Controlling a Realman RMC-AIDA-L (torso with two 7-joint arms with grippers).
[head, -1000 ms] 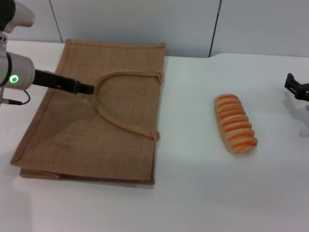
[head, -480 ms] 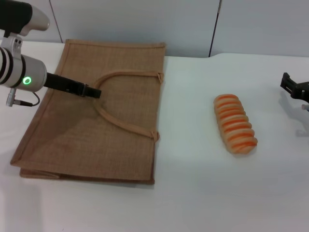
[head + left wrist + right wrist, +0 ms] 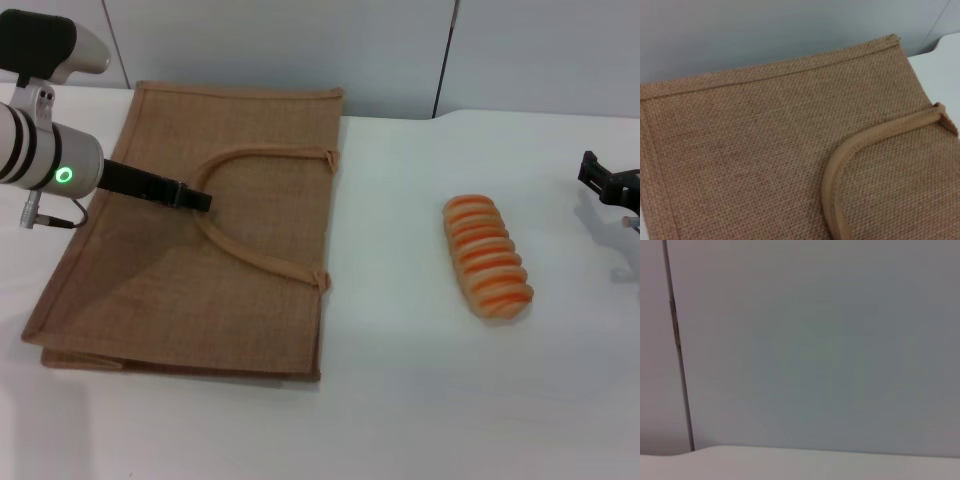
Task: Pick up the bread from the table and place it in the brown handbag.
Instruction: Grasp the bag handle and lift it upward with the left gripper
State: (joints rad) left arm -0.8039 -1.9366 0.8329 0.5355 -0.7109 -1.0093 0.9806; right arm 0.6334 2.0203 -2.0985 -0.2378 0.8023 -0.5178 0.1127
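— We have a plain white table (image 3: 400, 400) in front of a pale grey panelled wall (image 3: 300, 50). Where do our grippers stand?

— Our left gripper (image 3: 195, 199) hangs over the brown handbag (image 3: 150, 290), its dark tip right at the curve of the upper strap handle (image 3: 250, 155). We cannot tell from here whether its fingers are apart or together. The left wrist view shows mostly burlap and that strap arching across it.

— And the right gripper (image 3: 600, 180)?

— It sits at the far right edge of the table, low, well apart from the bread (image 3: 487, 257). Again, we cannot tell whether it is parted or closed; its wrist camera sees only the wall and a strip of table.

— So where is the bread?

— It lies on the bare table, between the bag and our right gripper, long axis running roughly away from us, touching nothing.

— What does the step in hand ask of us?

— We judge that the bag must be opened first, since it lies flat with its mouth facing the bread. The left gripper should catch only the upper strap and lift gently, so that the top layer rises and the lower one stays down.

— And the risk?

— If we pinch both layers the mouth stays shut. If we pull sideways, the whole bag may slide. For the bread, we should grip across its narrow width.
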